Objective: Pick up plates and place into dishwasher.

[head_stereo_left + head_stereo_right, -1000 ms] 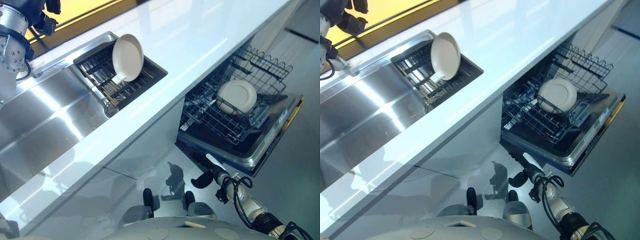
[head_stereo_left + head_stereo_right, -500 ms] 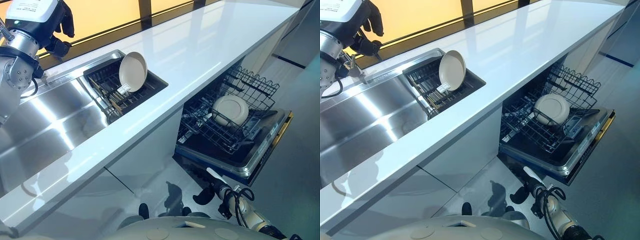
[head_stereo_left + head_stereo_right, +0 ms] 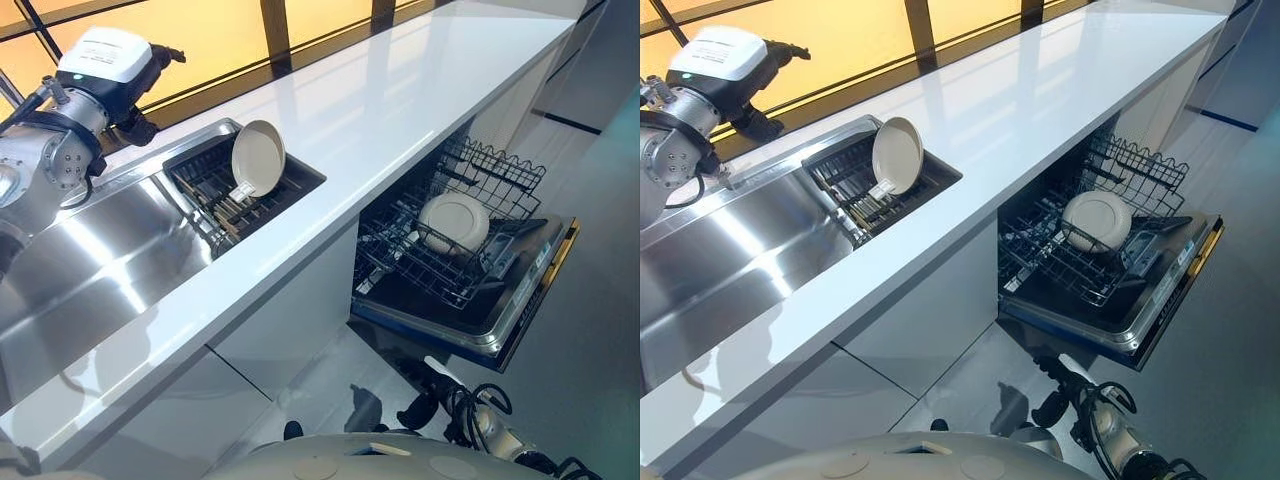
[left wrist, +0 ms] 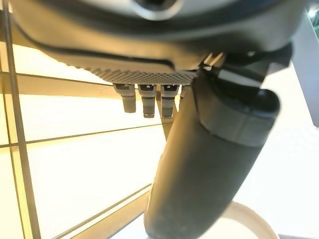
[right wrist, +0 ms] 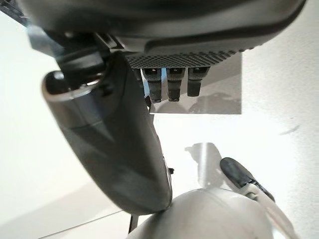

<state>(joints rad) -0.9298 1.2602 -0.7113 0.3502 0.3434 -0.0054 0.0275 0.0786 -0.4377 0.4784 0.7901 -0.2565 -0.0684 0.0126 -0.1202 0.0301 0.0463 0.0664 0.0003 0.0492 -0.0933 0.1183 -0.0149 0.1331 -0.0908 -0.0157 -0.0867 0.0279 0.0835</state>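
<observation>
Reach stage toward the second plate [image 3: 257, 158], standing on edge in the drying rack [image 3: 205, 178] at the right end of the sink [image 3: 90, 270], far left; one plate in dishwasher [image 3: 454, 220] already leaning in the lower basket [image 3: 440, 265], right. Left hand [image 3: 135, 125] raised behind the sink, left of the rack, fingers straight and empty in left wrist view; next move judged to call for lowering it right to the plate rim and closing there. Right hand [image 3: 1060, 385] low by the floor near the dishwasher door [image 3: 1160, 300], relaxed, nothing held; left wrist view adds plate edge [image 4: 249, 219] just past the thumb [image 4: 209, 164].
</observation>
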